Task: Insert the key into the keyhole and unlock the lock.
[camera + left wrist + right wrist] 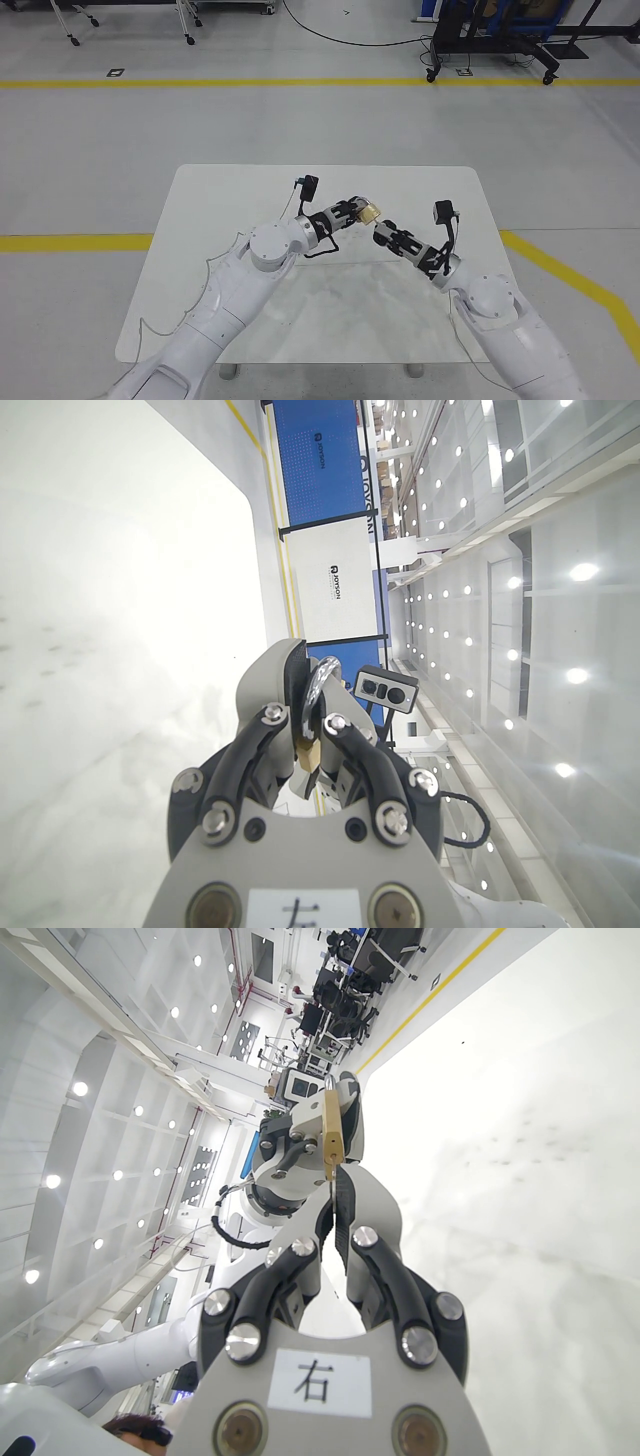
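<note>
Above the table (220, 200), left pincer (319, 680) grips the lock (332, 1123); right pincer (336, 1190) pinches the key (332, 1180) at its keyhole (332, 1159).

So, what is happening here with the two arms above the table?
The robot is holding a small brass padlock in the air above the white table. The left claw grips the padlock near its shackle end, with the keyhole end turned toward the other arm. The right claw pinches the key, and the key's tip meets the keyhole. I cannot tell how deep it sits.
</note>
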You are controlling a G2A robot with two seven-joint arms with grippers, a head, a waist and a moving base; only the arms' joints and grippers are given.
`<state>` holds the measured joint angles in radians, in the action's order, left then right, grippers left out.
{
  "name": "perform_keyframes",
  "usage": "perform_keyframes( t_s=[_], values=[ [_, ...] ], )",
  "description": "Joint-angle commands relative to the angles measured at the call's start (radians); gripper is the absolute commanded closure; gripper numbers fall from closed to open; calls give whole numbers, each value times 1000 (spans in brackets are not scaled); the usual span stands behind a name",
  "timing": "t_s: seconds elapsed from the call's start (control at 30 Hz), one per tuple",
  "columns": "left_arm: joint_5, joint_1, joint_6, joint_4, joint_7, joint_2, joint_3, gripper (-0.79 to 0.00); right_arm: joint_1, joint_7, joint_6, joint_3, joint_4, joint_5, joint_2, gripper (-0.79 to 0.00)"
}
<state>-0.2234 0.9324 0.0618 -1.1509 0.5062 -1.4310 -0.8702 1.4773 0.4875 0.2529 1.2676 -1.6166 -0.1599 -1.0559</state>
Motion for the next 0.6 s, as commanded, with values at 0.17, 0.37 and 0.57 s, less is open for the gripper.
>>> perform_keyframes(
  t_s=[0.17,0.37,0.57],
  values=[
    [32,0,4,-4,-5,-2,-3,0,-5,8,-2,-1,5,-4,-3,0],
    [37,0,11,-1,3,-5,-5,0,-15,21,-3,-5,12,-13,-7,0],
    [44,0,17,2,9,-8,-5,0,-28,29,0,-9,28,-28,-11,0]
  ],
)
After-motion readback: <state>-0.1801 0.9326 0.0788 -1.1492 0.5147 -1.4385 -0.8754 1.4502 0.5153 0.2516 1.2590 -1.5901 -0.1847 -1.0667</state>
